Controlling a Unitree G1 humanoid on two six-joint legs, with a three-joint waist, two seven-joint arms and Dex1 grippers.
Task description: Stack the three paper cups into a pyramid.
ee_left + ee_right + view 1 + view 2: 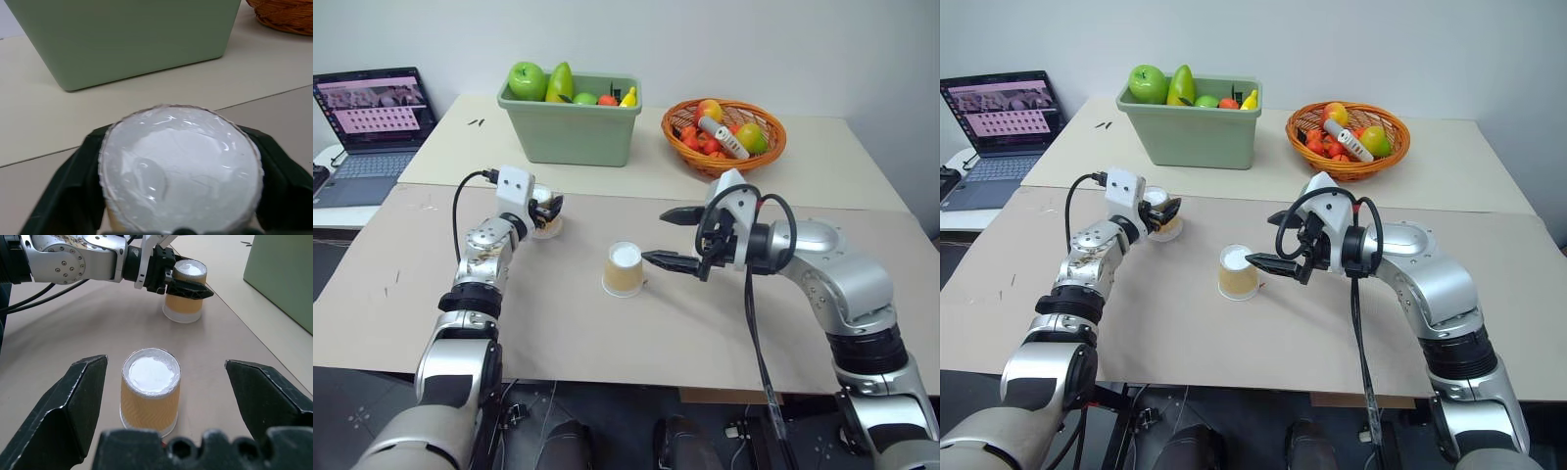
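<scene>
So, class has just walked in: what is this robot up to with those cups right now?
The left pincer is closed around one upside-down paper cup on the brown table, in front of the green fruit bin. The right pincer is open, its fingers above and short of a second upside-down cup without touching it. Both cups stand apart; nothing is stacked yet. A wicker fruit basket and a laptop sit further back.

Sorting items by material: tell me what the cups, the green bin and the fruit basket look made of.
Cups: likely paper, matte tan sides with a faint pressed pattern, white base. Green bin: probably plastic, smooth pale green walls with a moulded rim. Fruit basket: woven wicker or rattan by its orange-brown weave.
</scene>
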